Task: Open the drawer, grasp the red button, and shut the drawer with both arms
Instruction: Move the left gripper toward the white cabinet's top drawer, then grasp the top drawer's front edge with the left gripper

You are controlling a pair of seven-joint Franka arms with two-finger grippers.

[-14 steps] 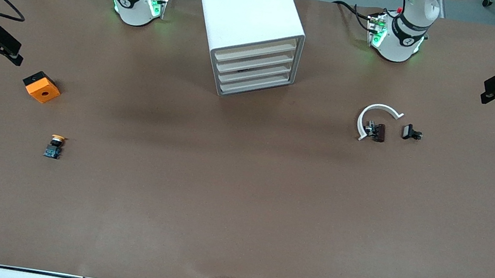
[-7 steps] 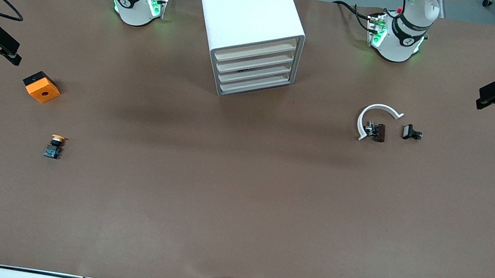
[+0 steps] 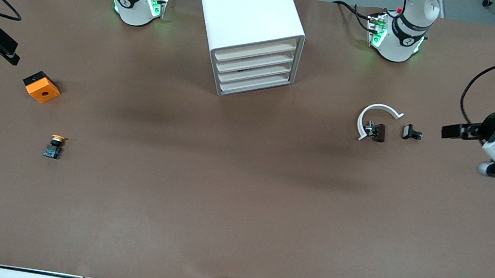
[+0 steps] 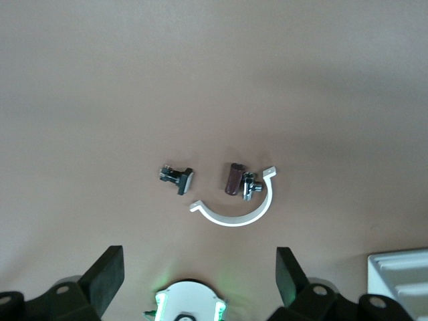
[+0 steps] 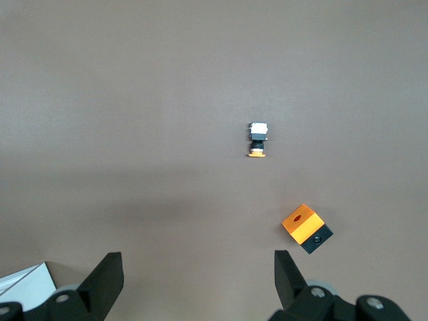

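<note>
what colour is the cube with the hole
Orange with a black base, clearest in the right wrist view.

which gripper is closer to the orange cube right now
Right. The right gripper hangs open high over the table's right-arm end, where the orange cube lies; the left gripper, open, is over the table's left-arm end.

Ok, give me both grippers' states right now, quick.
Left gripper: open, holding nothing, up over the table's left-arm end.
Right gripper: open, holding nothing, over the table's right-arm end.
</note>
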